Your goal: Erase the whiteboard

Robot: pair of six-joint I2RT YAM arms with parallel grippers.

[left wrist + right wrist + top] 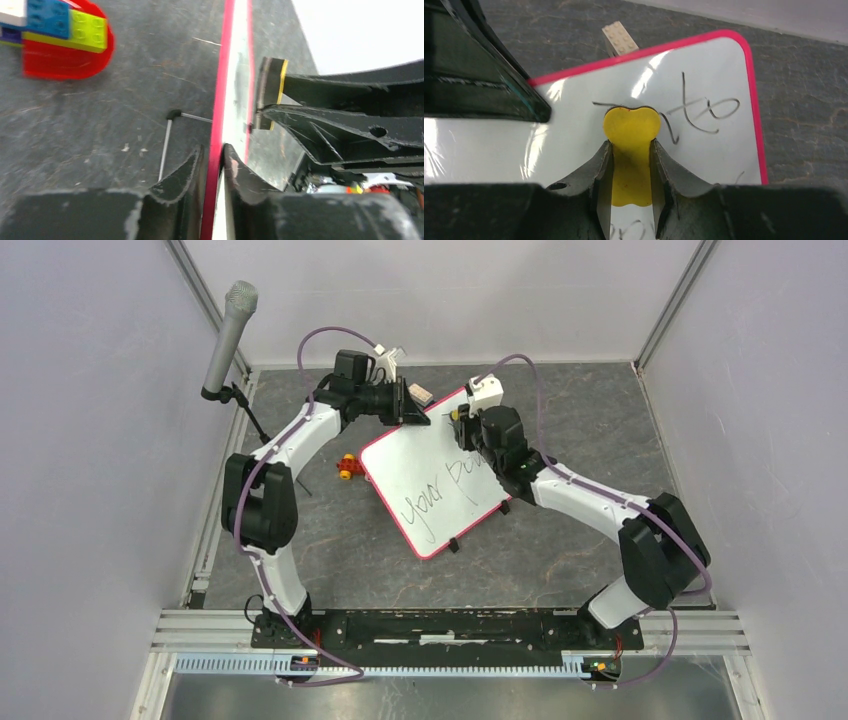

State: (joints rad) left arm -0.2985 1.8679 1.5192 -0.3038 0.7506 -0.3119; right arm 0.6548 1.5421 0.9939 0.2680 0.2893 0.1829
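We see the whiteboard askew at the middle of the bench, with handwriting across it. The left gripper is closed narrowly on the board's red rim at its far left corner. The right gripper pinches a yellow eraser over the writing. Only the left wrist view shows the eraser's dark pad touching the board's face.

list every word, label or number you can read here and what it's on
"your": black marker on the whiteboard, top view.
Second word beside it: partly covered, not readable.
Wrist views: only loose marker strokes, nothing legible.
No labels, brands or numbers readable.
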